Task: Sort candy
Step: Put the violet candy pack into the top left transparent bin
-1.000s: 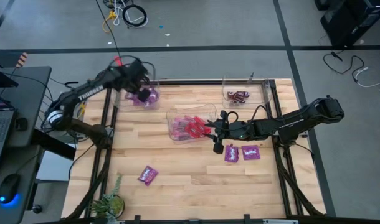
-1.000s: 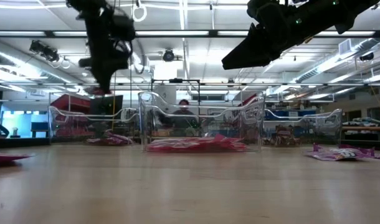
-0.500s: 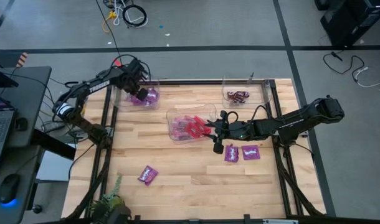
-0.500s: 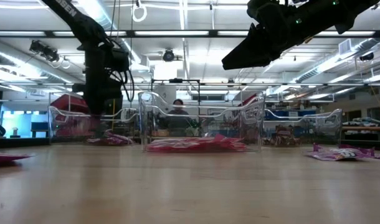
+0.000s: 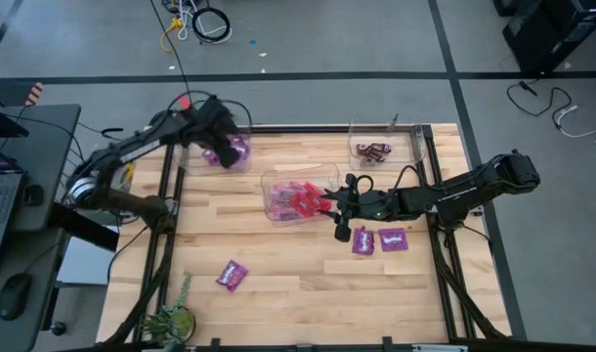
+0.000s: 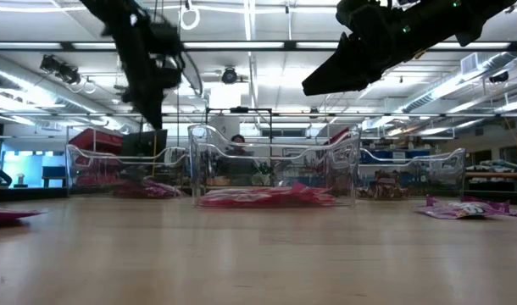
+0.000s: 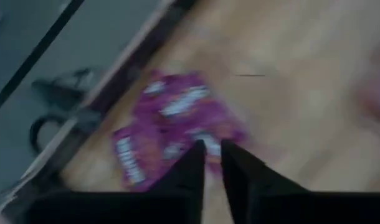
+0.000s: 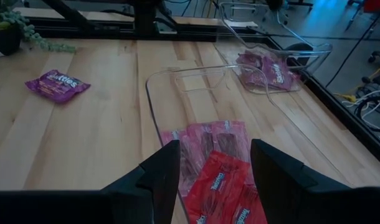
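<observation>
Purple candy (image 7: 171,118) lies in a clear bin (image 5: 225,154) at the table's far left. My left gripper (image 7: 213,155) hangs above it, fingers a narrow gap apart with nothing between them. Red candy (image 8: 221,168) lies in the middle clear bin (image 5: 278,181). My right gripper (image 8: 215,180) hovers open over that bin's right end, holding nothing. Dark brown candy (image 5: 373,151) lies in a far right bin. Two purple packets (image 5: 376,241) lie flat on the wood below my right gripper, and another (image 5: 232,276) lies near the front left.
A black frame rail (image 5: 166,196) runs along the table's edges. A small green plant (image 5: 171,318) stands at the near left corner. Bare wood (image 5: 308,284) stretches across the table's near half. A desk with a laptop stands left of the table.
My left gripper sank toward the purple bin, then rose again above it and tipped. The purple packets in the bin lie where they were. My right gripper has kept still.
</observation>
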Motion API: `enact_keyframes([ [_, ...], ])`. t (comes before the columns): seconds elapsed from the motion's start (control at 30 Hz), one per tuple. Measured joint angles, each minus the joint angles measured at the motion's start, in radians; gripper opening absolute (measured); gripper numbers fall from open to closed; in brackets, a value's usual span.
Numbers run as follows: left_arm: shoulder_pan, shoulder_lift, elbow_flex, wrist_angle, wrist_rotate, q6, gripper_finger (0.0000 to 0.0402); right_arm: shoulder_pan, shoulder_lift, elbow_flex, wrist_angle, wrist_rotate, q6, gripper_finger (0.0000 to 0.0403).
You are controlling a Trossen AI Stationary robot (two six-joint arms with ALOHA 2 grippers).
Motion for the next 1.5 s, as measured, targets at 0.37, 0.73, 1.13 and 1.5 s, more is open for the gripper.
enact_keyframes([
  [0.37, -0.574, -0.225, -0.142, -0.123, 0.027, -0.398, 0.0002, 0.000, 0.000, 0.000, -0.004, 0.000, 0.010, 0.0182],
  [0.73, -1.138, -0.202, -0.383, 0.198, 0.025, -0.828, 0.0003, 0.000, 0.000, 0.000, -0.003, 0.000, 0.029, 0.0182],
  [1.13, -1.319, 0.003, -0.400, 0.273, 0.108, -0.990, 0.0039, 0.000, 0.000, 0.000, -0.009, 0.000, 0.035, 0.0182],
  [1.5, -1.318, 0.094, -0.400, 0.339, 0.144, -0.985, 0.0142, 0.000, 0.000, 0.000, -0.011, 0.000, 0.034, 0.0182],
])
